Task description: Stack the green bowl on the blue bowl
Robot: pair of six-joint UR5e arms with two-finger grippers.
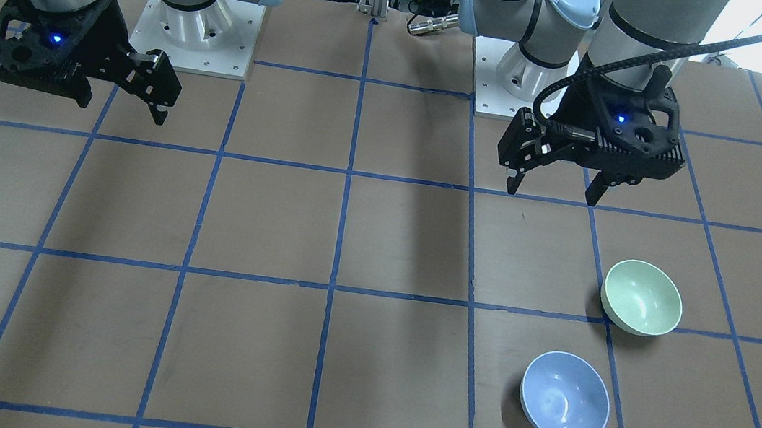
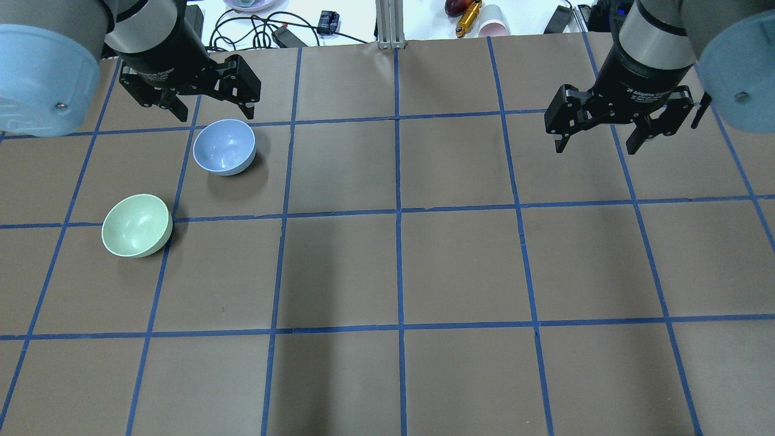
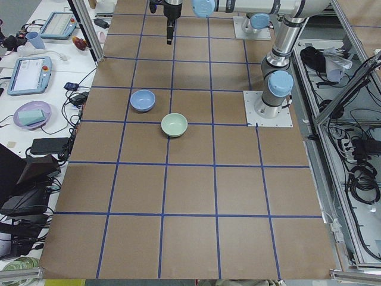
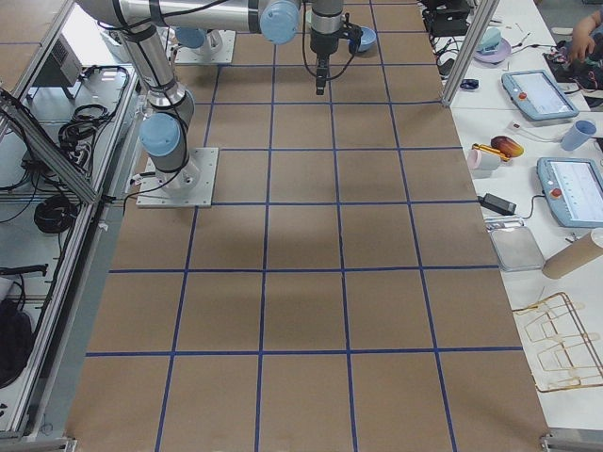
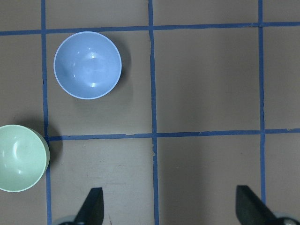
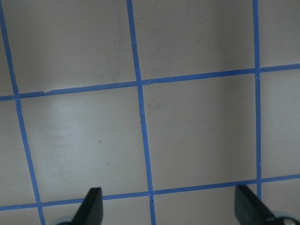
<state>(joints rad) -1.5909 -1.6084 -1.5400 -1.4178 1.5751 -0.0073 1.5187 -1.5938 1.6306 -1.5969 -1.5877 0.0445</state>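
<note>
The green bowl [image 1: 641, 297] [image 2: 136, 225] stands upright and empty on the brown table on my left side. The blue bowl [image 1: 565, 397] [image 2: 224, 146] stands upright and empty about a bowl's width away, farther from my base. They do not touch. My left gripper [image 2: 209, 112] [image 1: 554, 192] is open and empty, hovering above the table; its wrist view shows the blue bowl [image 5: 87, 64] ahead on the left and the green bowl [image 5: 18, 158] at the left edge. My right gripper [image 2: 596, 148] [image 1: 121, 109] is open and empty over bare table on the other side.
Blue tape lines [image 2: 398, 212] divide the table into squares. The two arm bases [image 1: 192, 38] [image 1: 528, 79] stand at my edge. Cables [image 2: 254, 30], a pink cup [image 2: 493, 27] and small items lie beyond the table's far edge. Tablets and a dish [image 3: 33, 113] lie on a side bench.
</note>
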